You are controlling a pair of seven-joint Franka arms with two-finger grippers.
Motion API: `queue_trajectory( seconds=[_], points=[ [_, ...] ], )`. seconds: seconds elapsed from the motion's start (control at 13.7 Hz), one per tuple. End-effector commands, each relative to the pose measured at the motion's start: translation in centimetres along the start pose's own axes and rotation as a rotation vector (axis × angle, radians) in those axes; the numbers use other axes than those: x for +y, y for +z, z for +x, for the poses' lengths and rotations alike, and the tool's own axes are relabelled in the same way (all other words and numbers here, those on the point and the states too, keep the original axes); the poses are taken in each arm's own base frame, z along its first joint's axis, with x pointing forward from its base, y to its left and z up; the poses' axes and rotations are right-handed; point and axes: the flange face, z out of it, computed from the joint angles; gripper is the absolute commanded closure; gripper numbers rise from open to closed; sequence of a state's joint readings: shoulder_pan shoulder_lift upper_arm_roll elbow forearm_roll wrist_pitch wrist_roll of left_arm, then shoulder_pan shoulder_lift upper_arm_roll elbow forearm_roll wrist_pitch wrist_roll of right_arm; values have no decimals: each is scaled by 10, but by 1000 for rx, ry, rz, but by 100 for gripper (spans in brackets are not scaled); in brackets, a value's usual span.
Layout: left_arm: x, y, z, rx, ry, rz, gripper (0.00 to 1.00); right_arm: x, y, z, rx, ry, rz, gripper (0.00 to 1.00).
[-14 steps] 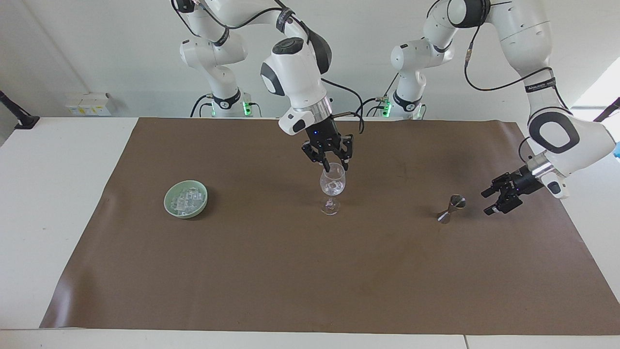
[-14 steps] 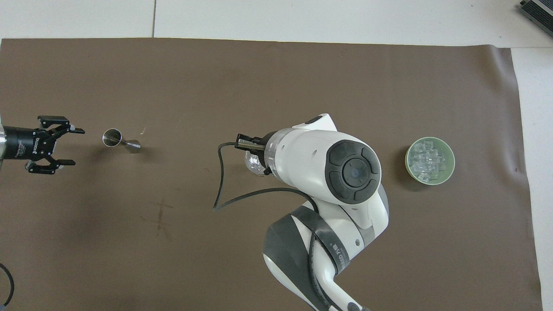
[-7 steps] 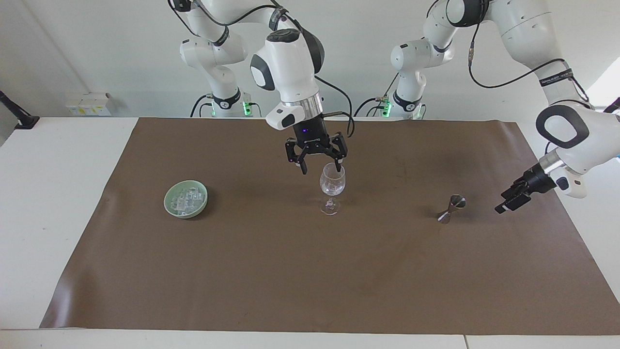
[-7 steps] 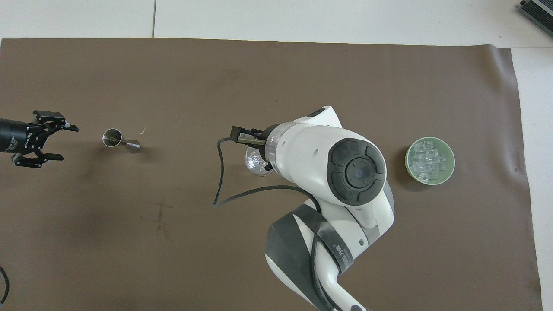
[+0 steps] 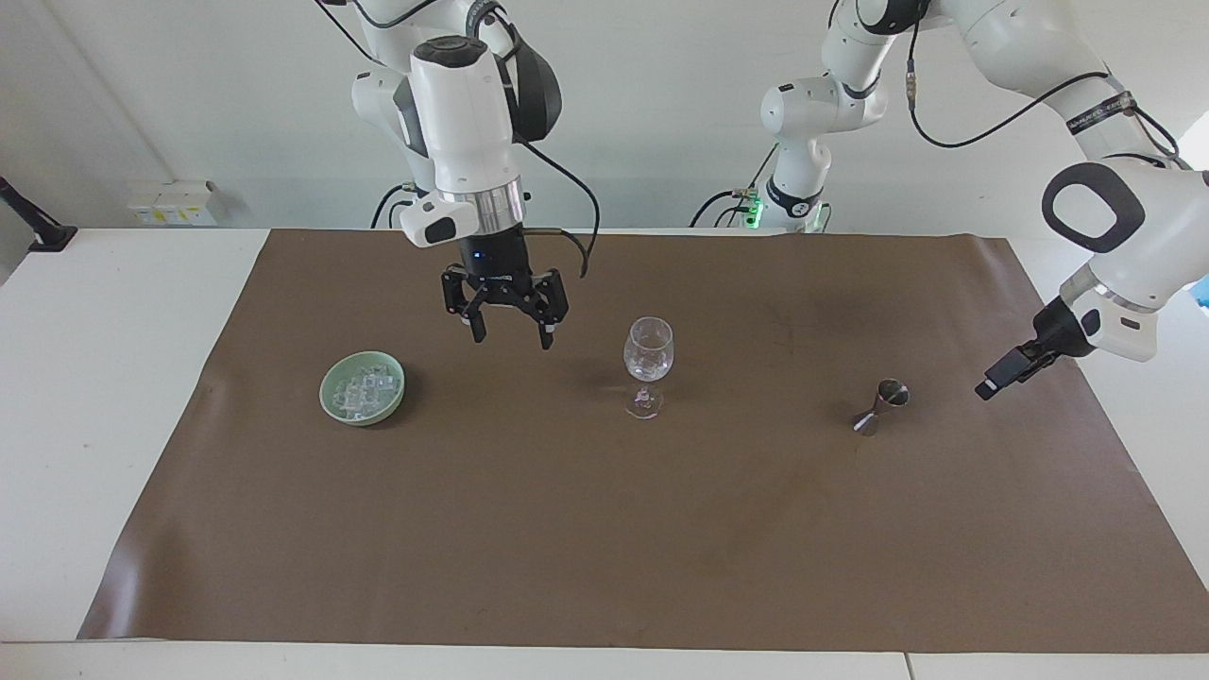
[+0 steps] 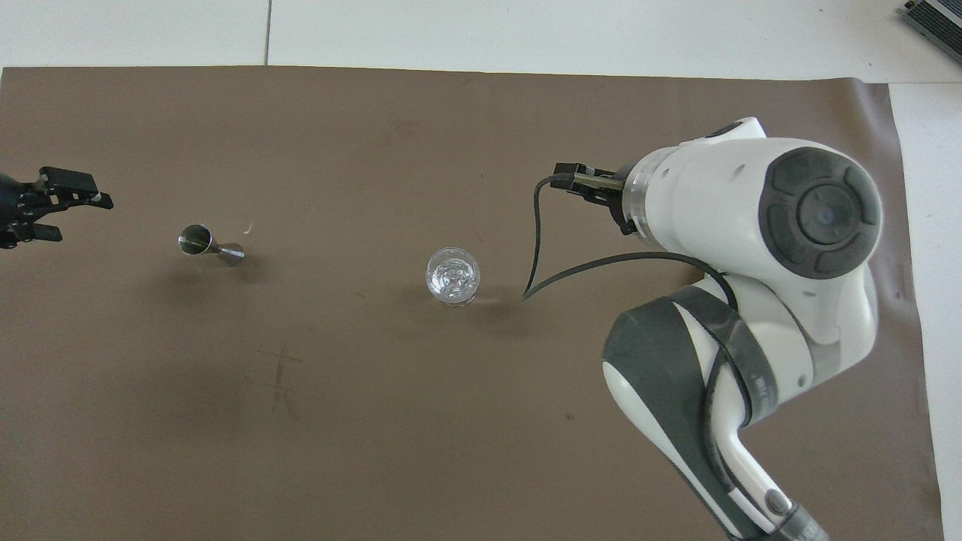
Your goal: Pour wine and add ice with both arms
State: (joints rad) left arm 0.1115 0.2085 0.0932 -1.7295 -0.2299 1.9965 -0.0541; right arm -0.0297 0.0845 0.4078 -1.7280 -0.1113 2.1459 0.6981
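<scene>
A clear wine glass (image 5: 649,364) (image 6: 453,276) stands upright mid-mat, with small clear ice pieces in its bowl. More ice (image 5: 364,389) fills a green bowl (image 5: 331,401) toward the right arm's end. My right gripper (image 5: 511,338) hangs open and empty over the mat between the bowl and the glass. In the overhead view its wrist hides the bowl. A steel jigger (image 5: 880,406) (image 6: 210,246) stands toward the left arm's end. Beside it, over the mat's edge, my left gripper (image 5: 999,375) (image 6: 79,218) is open and empty. No wine is in view.
A brown mat (image 5: 604,548) covers most of the white table (image 5: 94,378). A black cable (image 6: 535,248) loops down from the right wrist beside the glass. Both arm bases stand at the robots' edge of the table.
My right gripper opened over the wine glass, then swung away toward the green bowl. My left gripper drew back from the jigger toward the mat's edge.
</scene>
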Motion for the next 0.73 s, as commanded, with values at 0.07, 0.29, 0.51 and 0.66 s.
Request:
queue_trajectory(
  seconds=[0.07,0.29,0.51,0.66],
  points=[
    [35,-47,-12,57,131,74,0,23,-44,-2,6,10,-61,0],
    [60,-84,-35,71,174,65,0,40,-51,2,-9,39,-93,0],
    [74,-112,-57,50,207,58,0,59,-67,11,-24,63,-124,0],
    [84,-135,-65,13,222,60,0,82,-72,21,-55,46,-154,0]
  ],
)
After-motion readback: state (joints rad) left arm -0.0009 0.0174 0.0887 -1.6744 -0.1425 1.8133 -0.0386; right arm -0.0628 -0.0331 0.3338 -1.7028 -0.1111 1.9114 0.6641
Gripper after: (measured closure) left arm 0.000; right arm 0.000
